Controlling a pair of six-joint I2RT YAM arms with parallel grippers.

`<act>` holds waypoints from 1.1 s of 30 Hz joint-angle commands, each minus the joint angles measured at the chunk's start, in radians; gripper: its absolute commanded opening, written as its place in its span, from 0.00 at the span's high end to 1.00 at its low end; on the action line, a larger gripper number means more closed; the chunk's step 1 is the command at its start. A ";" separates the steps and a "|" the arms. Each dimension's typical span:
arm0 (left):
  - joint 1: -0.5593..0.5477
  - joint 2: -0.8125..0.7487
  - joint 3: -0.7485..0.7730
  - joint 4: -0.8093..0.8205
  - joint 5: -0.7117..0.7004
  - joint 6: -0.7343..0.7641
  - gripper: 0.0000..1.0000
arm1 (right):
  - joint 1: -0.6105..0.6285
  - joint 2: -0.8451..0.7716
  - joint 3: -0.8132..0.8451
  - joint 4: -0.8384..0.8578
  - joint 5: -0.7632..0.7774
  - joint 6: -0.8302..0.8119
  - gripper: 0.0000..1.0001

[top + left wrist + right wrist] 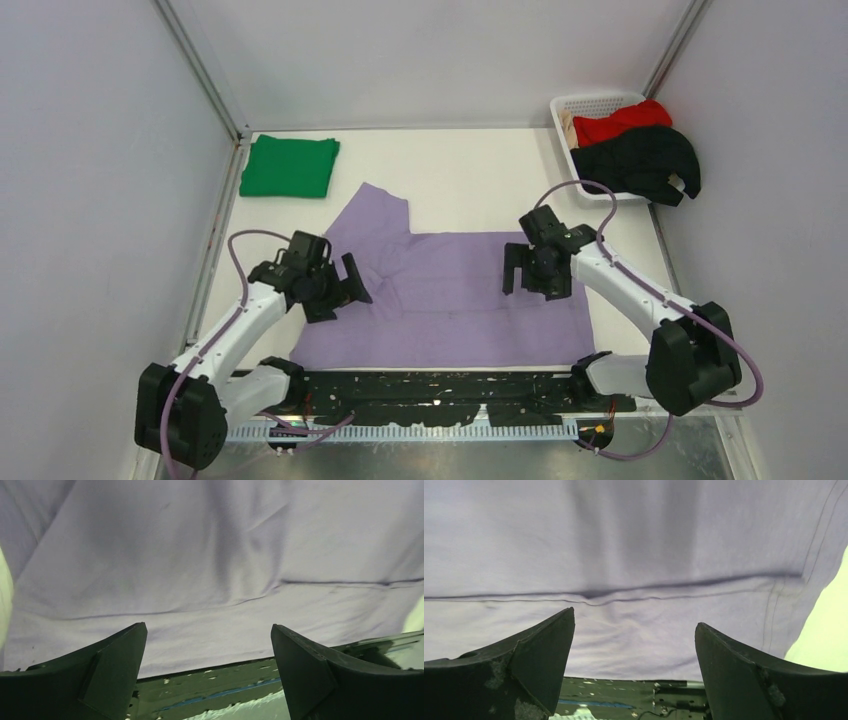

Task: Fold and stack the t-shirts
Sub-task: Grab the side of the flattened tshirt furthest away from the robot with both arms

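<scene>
My left end effector (343,293) and right end effector (535,282) both hang empty, jaws spread wide, above the lavender t-shirt (450,300). It lies flat along the near edge of the bench, one sleeve reaching toward the far left corner, where the folded green t-shirt (290,166) rests. The red t-shirt (622,122) and black t-shirt (640,162) sit in the basket (585,103) at the far right corner. I judge the next fold needs both sides pinched level and together. The crease beneath me may be a seam or a doubled layer, so I should bite shallow and lift evenly.
</scene>
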State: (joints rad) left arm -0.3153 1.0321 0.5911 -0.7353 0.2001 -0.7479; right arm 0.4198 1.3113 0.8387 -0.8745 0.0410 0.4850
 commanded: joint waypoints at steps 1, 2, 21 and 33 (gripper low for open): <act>-0.004 0.037 0.216 0.041 -0.050 0.034 0.00 | 0.004 -0.071 0.101 0.081 -0.005 -0.041 0.05; -0.003 0.064 0.262 0.052 -0.066 0.039 0.00 | 0.004 -0.076 0.109 0.091 0.007 -0.047 0.05; 0.144 1.370 1.749 -0.088 -0.038 0.177 0.00 | -0.245 0.039 0.115 0.335 -0.233 -0.062 0.05; 0.173 1.474 1.694 0.005 0.031 0.067 0.00 | -0.283 0.055 0.083 0.355 -0.252 -0.073 0.05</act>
State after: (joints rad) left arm -0.1474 2.5019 2.2723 -0.7238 0.1745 -0.6735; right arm 0.1478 1.3769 0.9302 -0.5556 -0.1974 0.4274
